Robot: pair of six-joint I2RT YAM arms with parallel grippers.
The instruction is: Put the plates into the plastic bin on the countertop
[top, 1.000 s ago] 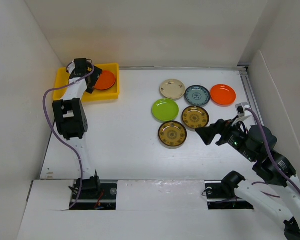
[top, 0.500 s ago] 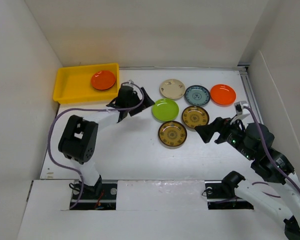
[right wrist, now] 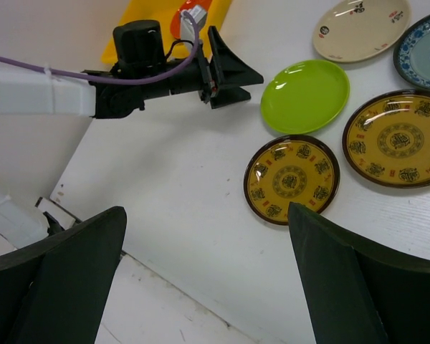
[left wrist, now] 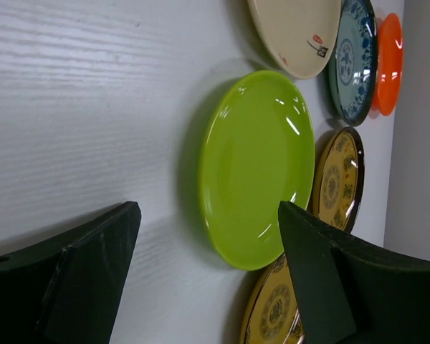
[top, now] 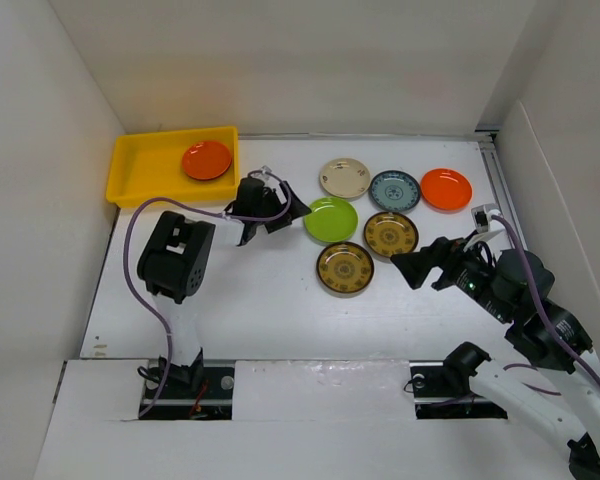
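The yellow plastic bin [top: 150, 170] sits at the back left of the white countertop [top: 250, 290] with one orange plate [top: 207, 160] in it. Several plates lie in a cluster: lime green [top: 331, 220] [left wrist: 254, 168], cream [top: 345, 178], teal-patterned [top: 394, 190], orange [top: 446, 189] and two gold-patterned [top: 391, 234] [top: 345, 268]. My left gripper [top: 288, 210] [left wrist: 208, 209] is open, low at the green plate's left edge, with nothing between its fingers. My right gripper [top: 420, 268] [right wrist: 206, 210] hangs open and holds nothing, right of the nearer gold plate [right wrist: 292, 179].
White walls enclose the countertop on the left, back and right. The left arm [top: 170, 260] arches over the table's left part, its purple cable looping beside it. A raised white ledge [top: 320, 375] runs along the near edge by the arm bases.
The left arm left the bin, with the orange plate staying inside, and swung right and down to the lime green plate. The right arm has barely shifted.
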